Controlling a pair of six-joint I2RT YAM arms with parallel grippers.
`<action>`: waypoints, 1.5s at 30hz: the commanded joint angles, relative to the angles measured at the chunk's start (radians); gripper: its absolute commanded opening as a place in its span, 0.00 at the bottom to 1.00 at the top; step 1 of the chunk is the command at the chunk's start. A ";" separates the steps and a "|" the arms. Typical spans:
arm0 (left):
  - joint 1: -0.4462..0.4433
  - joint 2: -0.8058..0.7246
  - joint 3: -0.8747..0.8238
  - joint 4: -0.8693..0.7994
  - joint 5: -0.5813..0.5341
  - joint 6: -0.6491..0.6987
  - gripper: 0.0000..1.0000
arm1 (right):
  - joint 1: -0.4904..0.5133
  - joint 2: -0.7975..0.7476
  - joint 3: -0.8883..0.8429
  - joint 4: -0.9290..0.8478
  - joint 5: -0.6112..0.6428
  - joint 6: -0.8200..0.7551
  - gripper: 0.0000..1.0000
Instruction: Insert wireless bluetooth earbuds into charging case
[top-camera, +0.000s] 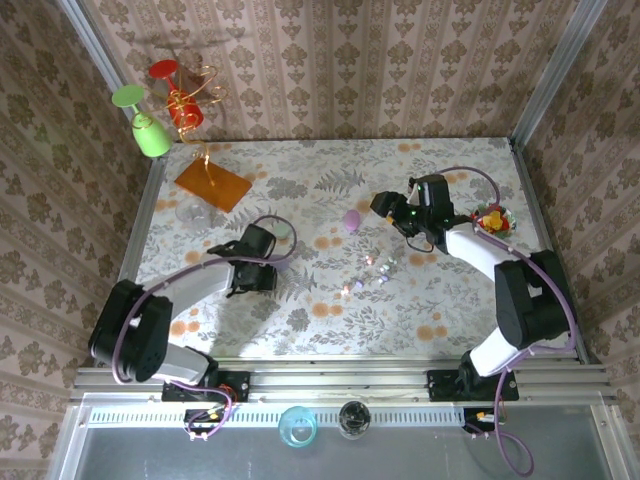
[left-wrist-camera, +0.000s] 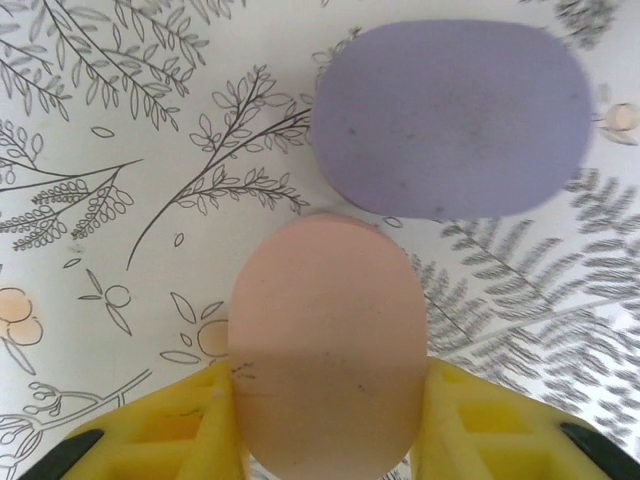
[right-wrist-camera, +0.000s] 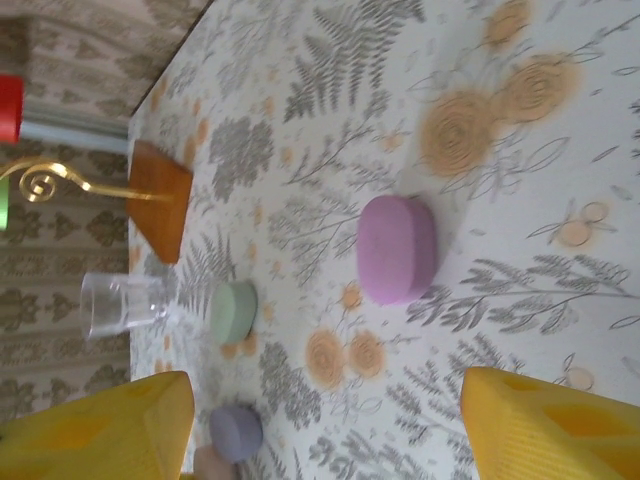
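Left gripper (left-wrist-camera: 328, 400): it is pressing its yellow fingers (left-wrist-camera: 180, 430) on both sides of the pink charging case (left-wrist-camera: 328, 330) and gripping it, probably to keep it steady for opening.
Pink charging case: it is lying flat on the surface (left-wrist-camera: 120, 300), just beside the purple case (left-wrist-camera: 450, 115); I cannot tell if the two are touching.
Right gripper (right-wrist-camera: 328, 420): it is hanging open with nothing between its fingers and is facing the magenta case (right-wrist-camera: 395, 248), which is lying apart from the others.
Earbuds (top-camera: 384, 268): they are lying loose on the surface between the two arms, well apart from the pink charging case; none is sitting in a case.
Green case (right-wrist-camera: 235, 310): it is resting near the drinking glass (right-wrist-camera: 120, 305).
Stage: I am judging this as early, because a case must be opened before any earbud goes in.
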 joint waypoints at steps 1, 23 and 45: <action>0.012 -0.095 0.001 -0.015 0.079 0.079 0.34 | 0.025 -0.067 0.010 -0.120 -0.078 -0.095 0.73; -0.051 -0.103 0.254 0.120 0.632 0.886 0.26 | 0.032 -0.245 0.037 -0.280 -0.473 -0.110 0.74; -0.202 0.154 0.519 0.119 0.593 0.966 0.27 | 0.064 -0.181 0.028 -0.275 -0.569 -0.087 0.56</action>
